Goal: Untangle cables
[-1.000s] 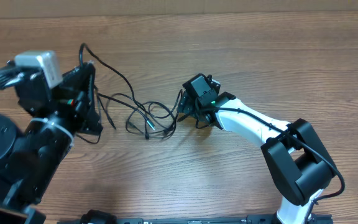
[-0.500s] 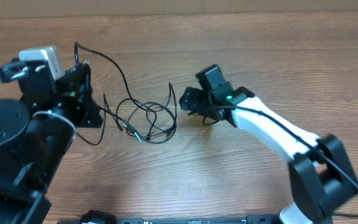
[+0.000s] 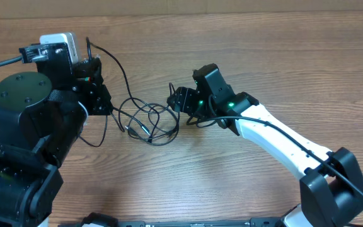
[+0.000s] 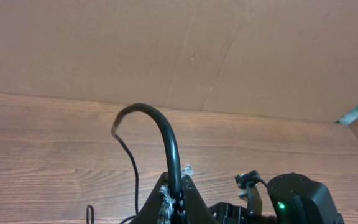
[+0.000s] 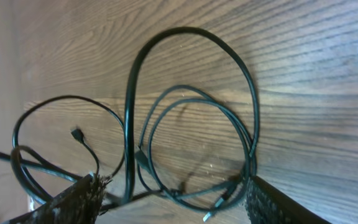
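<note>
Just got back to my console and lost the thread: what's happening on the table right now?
Both arms are working on a tangle of thin black cables lying on the wooden table. The left fingers are shut on one cable strand, which arches up out of them. The right fingers are open at the tangle's right edge, held above several loops without pinching any. The cables are not yet separated.

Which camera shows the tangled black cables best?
The right wrist camera: it looks closely at the cables, so each loop is clear. The overhead camera shows the whole tangle, but small. The left wrist camera shows only a bit curving up.
</note>
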### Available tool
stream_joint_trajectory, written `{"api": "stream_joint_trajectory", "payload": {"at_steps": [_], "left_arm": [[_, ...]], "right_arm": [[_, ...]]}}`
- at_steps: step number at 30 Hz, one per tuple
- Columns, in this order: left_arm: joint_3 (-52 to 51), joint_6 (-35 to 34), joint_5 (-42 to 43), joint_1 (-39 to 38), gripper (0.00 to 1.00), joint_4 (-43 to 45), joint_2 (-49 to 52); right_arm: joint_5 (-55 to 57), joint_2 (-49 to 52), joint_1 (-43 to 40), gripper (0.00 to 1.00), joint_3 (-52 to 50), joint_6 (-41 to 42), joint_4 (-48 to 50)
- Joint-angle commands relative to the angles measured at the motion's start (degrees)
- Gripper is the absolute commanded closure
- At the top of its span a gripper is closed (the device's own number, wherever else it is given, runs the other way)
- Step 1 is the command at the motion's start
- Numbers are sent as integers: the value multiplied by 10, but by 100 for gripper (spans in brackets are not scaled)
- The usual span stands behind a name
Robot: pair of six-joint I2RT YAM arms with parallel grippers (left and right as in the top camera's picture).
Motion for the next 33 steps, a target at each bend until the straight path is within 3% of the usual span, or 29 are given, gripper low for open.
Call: {"api": "stream_joint_trajectory", "payload": {"at_steps": [1,3,5,9,13,14,15,18,21,27,28,33], "left_arm": [[9,7,-8,0,96,-1,-5],[9,7,-8,0,95,-6,-5],[9,7,-8,0,95,-7,-4],[9,7,-8,0,94,-9,-4],[9,7,-8,0,91,-10,-4],[9,7,-8,0,91,-15,-3],[9,7,-8,0,91,-22,0],[9,7,-8,0,96,-40,28],[9,7,-7,0,96,-48,59],[9,7,54,-2,88,-165,158],[9,7,59,-5,84,-206,203],[9,9,86,-11,82,-327,351]], "right_arm": [[1,22,5,28,-2,25,4],[1,46,15,27,-2,25,14],[2,58,18,35,-2,25,22],[10,59,18,96,-2,25,30],[8,57,3,96,-2,25,61],[8,57,-7,78,-2,25,62],[9,57,-11,71,-2,25,62],[11,57,-25,62,-2,25,60],[10,57,-27,35,-2,25,46],[73,57,-8,20,-2,25,-29],[96,57,-7,18,-2,25,-39],[131,57,-7,12,-2,25,-67]]}}
